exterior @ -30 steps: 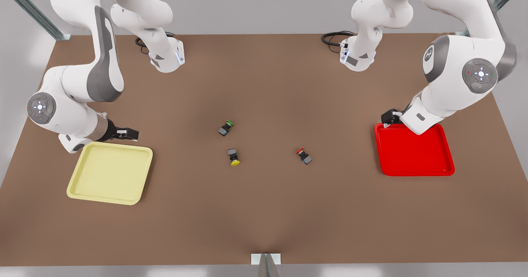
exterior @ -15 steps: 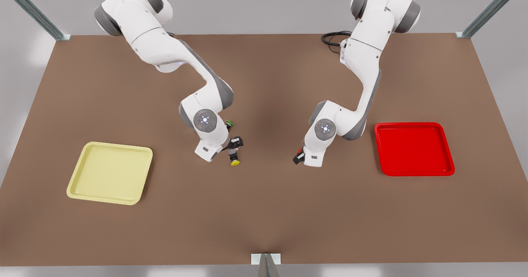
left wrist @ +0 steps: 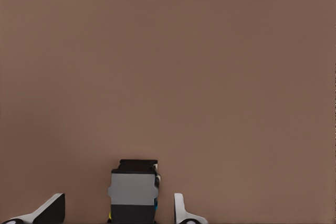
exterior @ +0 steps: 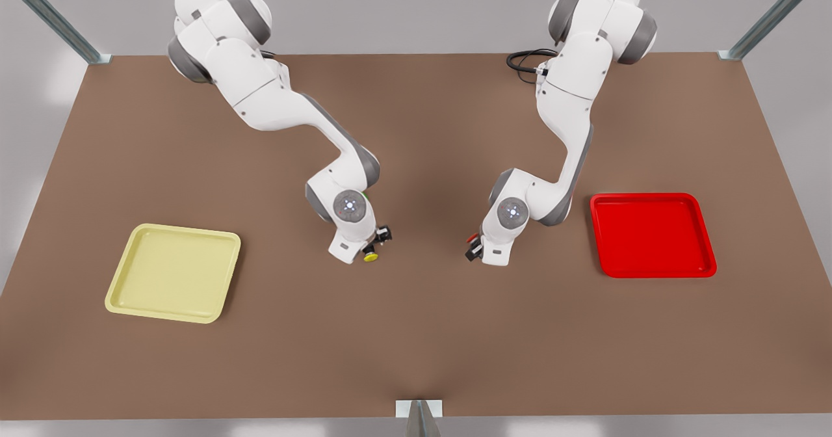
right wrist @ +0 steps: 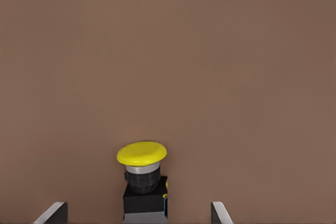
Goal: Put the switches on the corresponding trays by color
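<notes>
While neither switch has been lifted yet, both pickups look imminent. At eight o'clock on the worktop point(exterior: 416, 346), the pale yellow square rimmed tray point(exterior: 172, 271) lies bare. Near the centre, the right claw point(exterior: 380, 238) is spread wide on either side of the small dark-bodied, yellow-capped push-button switch point(right wrist: 142, 171), not touching it. Toward four o'clock from centre, the left claw point(exterior: 473, 248) is likewise open, flanking the red-capped switch point(left wrist: 134, 192). At three o'clock the bright red square tray point(exterior: 653, 235) waits unfilled. Gripping, carrying and placing all remain. Plain brown matte surface; grey walls and metal frame posts behind.
</notes>
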You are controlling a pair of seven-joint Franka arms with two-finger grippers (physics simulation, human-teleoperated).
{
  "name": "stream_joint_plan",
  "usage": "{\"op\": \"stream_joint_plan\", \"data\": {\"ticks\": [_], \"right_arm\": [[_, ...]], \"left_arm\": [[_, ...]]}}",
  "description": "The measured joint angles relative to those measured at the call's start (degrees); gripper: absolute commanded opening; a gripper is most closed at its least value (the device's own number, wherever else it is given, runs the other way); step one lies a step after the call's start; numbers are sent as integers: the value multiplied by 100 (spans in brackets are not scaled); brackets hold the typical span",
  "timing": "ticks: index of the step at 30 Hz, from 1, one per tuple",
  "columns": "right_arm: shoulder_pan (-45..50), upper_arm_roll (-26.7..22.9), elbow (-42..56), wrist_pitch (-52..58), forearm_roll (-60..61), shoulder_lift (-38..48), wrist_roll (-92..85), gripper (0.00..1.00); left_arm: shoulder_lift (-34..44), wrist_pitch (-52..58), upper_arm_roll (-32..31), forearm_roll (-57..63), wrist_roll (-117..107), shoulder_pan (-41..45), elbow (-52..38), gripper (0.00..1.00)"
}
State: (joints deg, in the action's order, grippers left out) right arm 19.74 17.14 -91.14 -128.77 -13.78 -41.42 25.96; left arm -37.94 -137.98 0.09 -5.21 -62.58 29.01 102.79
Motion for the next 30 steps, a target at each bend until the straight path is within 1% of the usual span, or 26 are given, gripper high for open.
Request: {"op": "stream_joint_plan", "data": {"ticks": [1, 4, 7, 8, 9, 10, 13, 18, 26, 27, 29, 30], "right_arm": [[-10, 0, -6, -72, -10, -28, -49, 100], [4, -5, -18, -165, -107, -117, -109, 87], [13, -31, -92, -268, -151, -159, -126, 83], [16, -73, -105, -305, -151, -173, -131, 82], [12, -79, -111, -306, -151, -187, -192, 81], [21, -79, -123, -323, -151, -218, -197, 81], [21, -79, -149, -332, -151, -234, -223, 80], [21, -131, -159, -691, -256, -305, -223, 80], [109, -123, -310, -614, -261, -290, -300, 79], [109, -123, -325, -614, -257, -288, -286, 79], [109, -115, -318, -505, -256, -288, -285, 79], [109, -106, -317, -492, -257, -288, -285, 79]], "left_arm": [[-11, -1, 0, 3, 0, 0, -5, 100], [-74, -10, 0, 14, 0, -9, -27, 100], [-135, -48, 0, 16, 0, -26, -93, 100], [-130, -45, 0, 16, 0, -27, -97, 92], [-110, -24, 0, 15, -8, -35, -101, 74], [-109, -14, 0, 12, -9, -31, -101, 61], [-109, -26, 0, -2, -9, -35, -101, 61], [-160, -138, 0, -61, -9, -32, -101, 61], [-205, -221, 0, -120, 0, -28, -101, 61], [-197, -221, 0, -121, 0, -27, -101, 54], [-196, -221, 0, -123, -9, -35, -101, 50], [-196, -221, 0, -124, -4, -30, -101, 50]]}}
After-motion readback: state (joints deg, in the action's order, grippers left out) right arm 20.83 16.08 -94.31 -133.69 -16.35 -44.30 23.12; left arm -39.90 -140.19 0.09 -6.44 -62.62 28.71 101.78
